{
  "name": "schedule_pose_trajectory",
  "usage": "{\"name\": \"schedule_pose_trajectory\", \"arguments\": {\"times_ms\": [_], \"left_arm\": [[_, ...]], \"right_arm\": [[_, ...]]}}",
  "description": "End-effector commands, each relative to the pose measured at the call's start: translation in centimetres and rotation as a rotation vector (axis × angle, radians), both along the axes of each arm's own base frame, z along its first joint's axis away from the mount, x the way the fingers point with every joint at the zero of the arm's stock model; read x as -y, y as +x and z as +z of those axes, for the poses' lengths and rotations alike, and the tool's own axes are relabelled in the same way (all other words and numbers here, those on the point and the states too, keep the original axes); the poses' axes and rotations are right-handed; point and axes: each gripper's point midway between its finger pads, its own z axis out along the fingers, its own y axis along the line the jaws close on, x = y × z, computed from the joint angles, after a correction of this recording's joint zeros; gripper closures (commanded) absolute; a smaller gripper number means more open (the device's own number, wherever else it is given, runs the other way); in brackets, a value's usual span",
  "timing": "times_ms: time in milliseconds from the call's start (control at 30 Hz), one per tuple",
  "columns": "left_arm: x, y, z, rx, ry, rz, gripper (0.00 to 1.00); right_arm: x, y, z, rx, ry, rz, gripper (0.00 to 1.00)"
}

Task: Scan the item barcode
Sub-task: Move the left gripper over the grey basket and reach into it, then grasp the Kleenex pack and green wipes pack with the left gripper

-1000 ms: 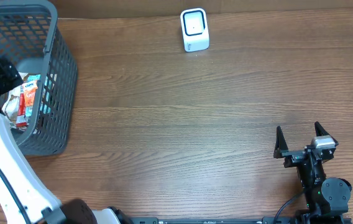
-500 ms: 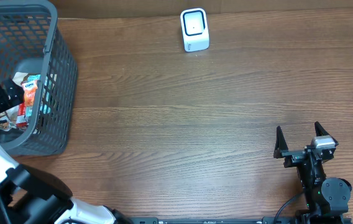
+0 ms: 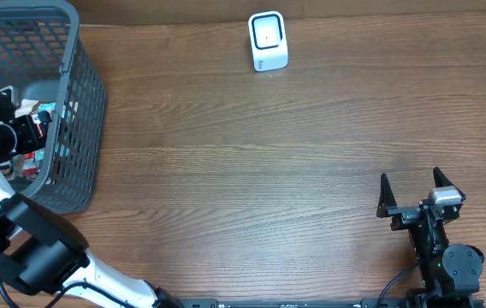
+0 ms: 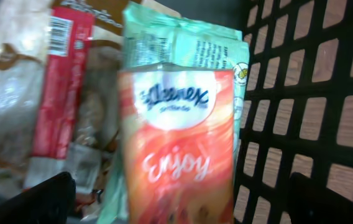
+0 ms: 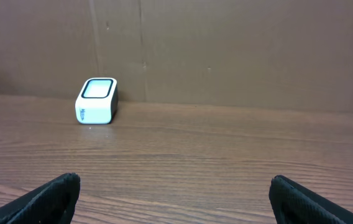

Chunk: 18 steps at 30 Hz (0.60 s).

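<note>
Left gripper [image 4: 183,200] spread wide, nothing held, inside basket [image 3: 87,103] at 9 o'clock. Kleenex pack [image 4: 176,130] seen between jaws; best gripped mid-pack, barcode left uncovered. Scanner [image 3: 268,40] at 12. Right gripper [image 3: 412,185] gaping, empty, at 4.

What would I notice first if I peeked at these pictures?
Probably the bright orange Kleenex pack, standing among other packets inside the gray basket at the left end of the wooden table, with the left claw open right in front of it. Next, the little white scanner sits alone at the table's far edge.
</note>
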Motion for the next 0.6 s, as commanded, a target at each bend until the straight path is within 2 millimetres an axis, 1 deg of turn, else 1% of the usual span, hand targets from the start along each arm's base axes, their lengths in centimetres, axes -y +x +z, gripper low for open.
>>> {"name": "schedule_pose_trajectory", "arguments": {"times_ms": [0, 100, 400, 567], "left_arm": [[0.1, 1.0, -0.8, -0.007, 0.021, -0.049, 0.00], [-0.5, 0.7, -1.9, -0.057, 0.052, -0.038, 0.00], [-0.7, 0.8, -3.7, -0.085, 0.028, -0.029, 0.01], [-0.5, 0.9, -5.3, -0.115, 0.004, -0.026, 0.00]], "right_arm": [[0.2, 0.0, -0.2, 0.004, -0.001, -0.009, 0.00], [0.2, 0.0, -0.2, 0.004, -0.001, -0.009, 0.00], [0.2, 0.0, -0.2, 0.004, -0.001, -0.009, 0.00], [0.2, 0.0, -0.2, 0.004, -0.001, -0.009, 0.00]]}}
